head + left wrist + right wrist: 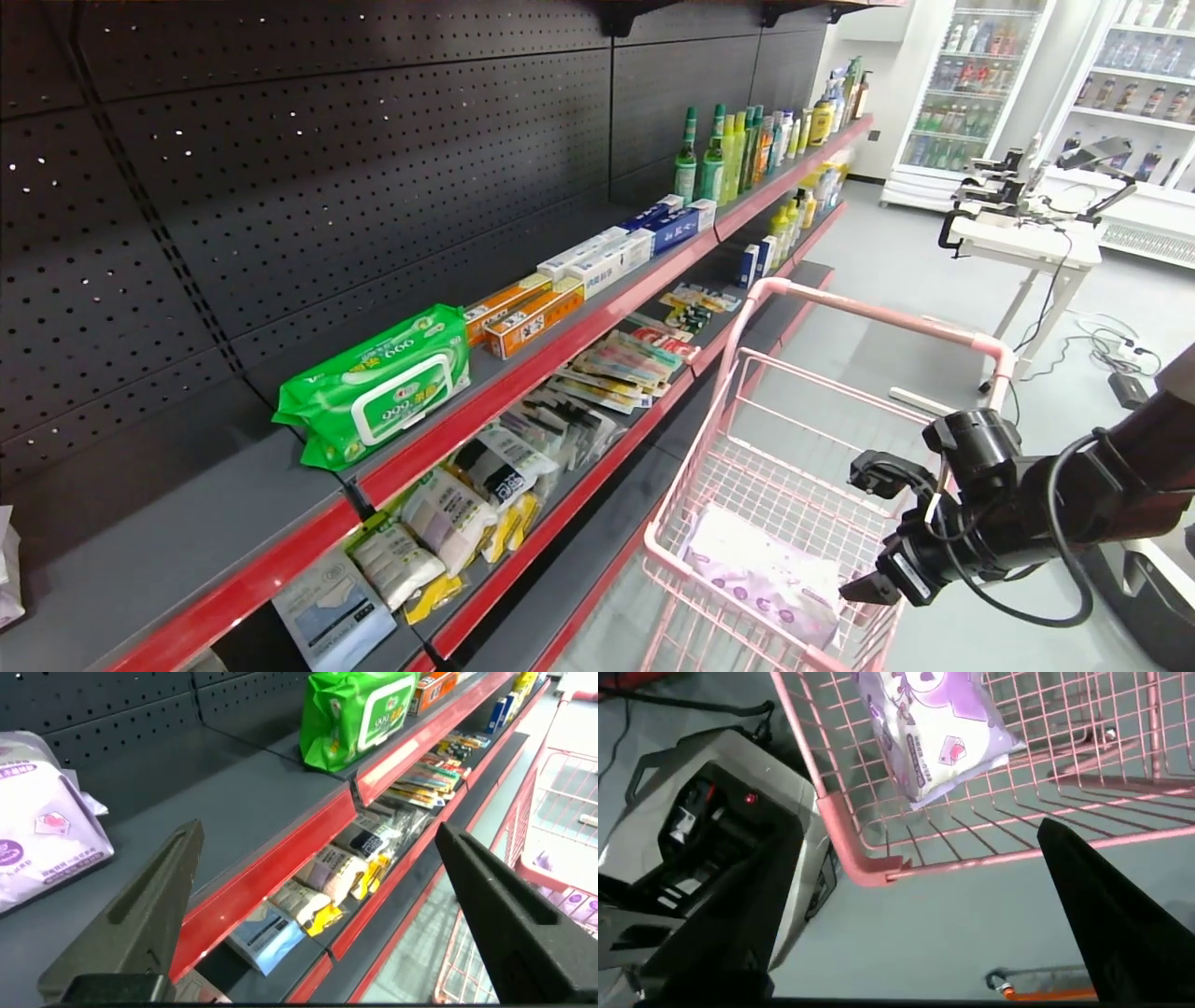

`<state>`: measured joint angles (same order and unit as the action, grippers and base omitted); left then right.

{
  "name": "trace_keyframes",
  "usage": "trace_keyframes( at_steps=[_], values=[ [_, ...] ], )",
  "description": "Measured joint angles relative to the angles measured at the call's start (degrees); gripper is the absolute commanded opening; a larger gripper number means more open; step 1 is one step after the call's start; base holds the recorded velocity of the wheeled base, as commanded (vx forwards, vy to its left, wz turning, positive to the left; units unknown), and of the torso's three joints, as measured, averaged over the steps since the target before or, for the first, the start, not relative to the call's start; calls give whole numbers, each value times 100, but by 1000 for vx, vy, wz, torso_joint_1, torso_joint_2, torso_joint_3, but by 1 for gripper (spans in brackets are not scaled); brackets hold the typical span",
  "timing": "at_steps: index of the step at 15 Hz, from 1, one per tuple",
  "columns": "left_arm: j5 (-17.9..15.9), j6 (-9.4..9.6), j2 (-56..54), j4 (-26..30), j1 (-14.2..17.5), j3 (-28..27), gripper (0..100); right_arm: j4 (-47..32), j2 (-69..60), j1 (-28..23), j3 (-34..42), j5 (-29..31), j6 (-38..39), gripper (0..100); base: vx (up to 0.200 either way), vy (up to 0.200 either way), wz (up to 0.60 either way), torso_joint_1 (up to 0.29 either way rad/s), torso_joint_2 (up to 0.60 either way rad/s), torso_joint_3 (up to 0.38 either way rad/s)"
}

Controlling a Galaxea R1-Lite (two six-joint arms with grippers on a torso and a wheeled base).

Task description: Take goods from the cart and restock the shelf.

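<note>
1. The cart (878, 313) is pink wire mesh on a rounded pink tube frame, and its basket is a grid of thin rods.
2. A purple pack (766, 579) lies flat on the mesh floor at the near end of the cart. It is soft and pillow-shaped, wrapped in glossy white film with purple print, and slightly crumpled.
3. The shelf (523, 369) runs along the cart's left side. It has matte grey boards with glossy red front edges and a black perforated back panel.
4. A plump green wipes pack (383, 387) lies on the top board, left of the cart. It has a white rounded label, and one corner reaches close to the red edge.
5. A second purple pack (42, 821) rests on the same grey board, farther from the cart than the green one. It is puffy and wrapped in the same white-and-purple film.
6. The left gripper (318, 829) hangs above that board, well apart from the cart. Its 2 dark wedge-shaped fingers are spread wide with nothing between them.
7. The right gripper (868, 530) is black and sits at the cart's near right rim. Its 2 fingers are spread wide and empty, and the purple pack lies just beside it inside the basket.
8. Level with the cart's far end, the top board carries rectangular cartons (523, 313) in orange, white and blue. Past them stand tall green and yellow bottles (728, 149).
9. Flat pouches (448, 513) overlap in rows on the board below.
</note>
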<state>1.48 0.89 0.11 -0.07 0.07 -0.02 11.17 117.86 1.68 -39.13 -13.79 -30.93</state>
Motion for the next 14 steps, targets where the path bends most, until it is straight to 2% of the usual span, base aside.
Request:
trace_keyframes(
  at_steps=[6, 10, 14],
  values=[
    [0, 0, 0, 0, 0, 2, 100, 0, 411, 22, -505, -373, -317, 100, 0, 0, 0, -146, 338, 189],
    [-2, 0, 0, -2, 0, 2, 100, -17, 627, 13, -780, -411, -629, 100, 0, 0, 0, -150, 353, 203],
    [0, 0, 0, 7, 0, 2, 100, -20, 796, -26, -1003, -852, -733, 100, 0, 0, 0, -122, 306, 181]
  ],
)
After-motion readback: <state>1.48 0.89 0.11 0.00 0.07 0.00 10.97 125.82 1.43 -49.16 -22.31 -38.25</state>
